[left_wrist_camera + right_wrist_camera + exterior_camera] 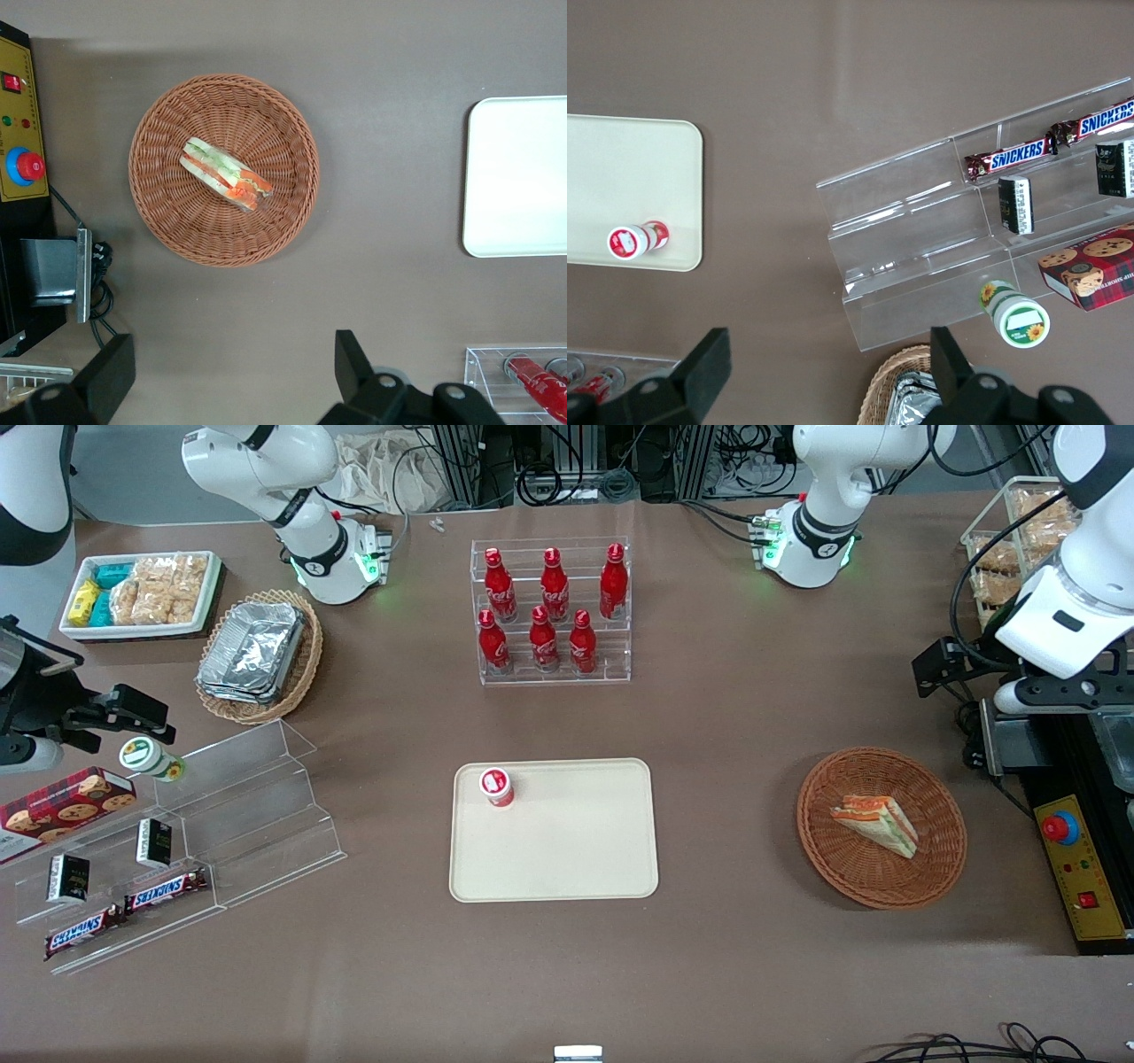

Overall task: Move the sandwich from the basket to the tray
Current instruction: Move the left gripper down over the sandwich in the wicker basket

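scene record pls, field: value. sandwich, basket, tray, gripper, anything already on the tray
sandwich: lying in the basket, not yet moved
basket: on the table, toward the working arm's end
tray: mid-table, nearer the front camera than the bottle rack
on tray: one small red cup, in a corner
gripper: open, holding nothing, hovering apart from the basket

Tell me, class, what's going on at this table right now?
Nothing is being carried. The sandwich lies in the basket, and the tray holds only a small red bottle. The left arm's gripper hangs open in the air, farther from the front camera than the basket, holding nothing.
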Robot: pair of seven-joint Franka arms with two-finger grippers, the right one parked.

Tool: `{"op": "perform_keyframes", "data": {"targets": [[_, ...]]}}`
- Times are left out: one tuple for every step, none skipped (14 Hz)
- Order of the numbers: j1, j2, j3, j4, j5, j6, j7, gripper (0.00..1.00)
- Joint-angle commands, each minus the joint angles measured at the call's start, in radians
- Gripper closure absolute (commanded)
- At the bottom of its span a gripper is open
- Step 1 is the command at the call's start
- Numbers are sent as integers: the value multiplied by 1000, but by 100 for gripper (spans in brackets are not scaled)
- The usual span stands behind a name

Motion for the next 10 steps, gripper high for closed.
{"op": "perform_keyframes", "data": {"targets": [[5, 14, -21, 20, 3, -8, -22, 0], [1, 20, -21, 28, 5, -8, -30, 0], [3, 26, -21, 28, 5, -8, -30, 0], [1, 31, -21, 28, 11, -7, -30, 0], [1, 34, -22, 26, 12, -5, -30, 0], [6, 31, -21, 25, 11, -7, -22, 0], [11, 34, -18, 25, 0, -5, -31, 0], [14, 34, -13, 20, -1, -5, -33, 0], [14, 34, 2, 17, -1, -7, -42, 0], [14, 35, 24, 16, -4, -7, -89, 0]]}}
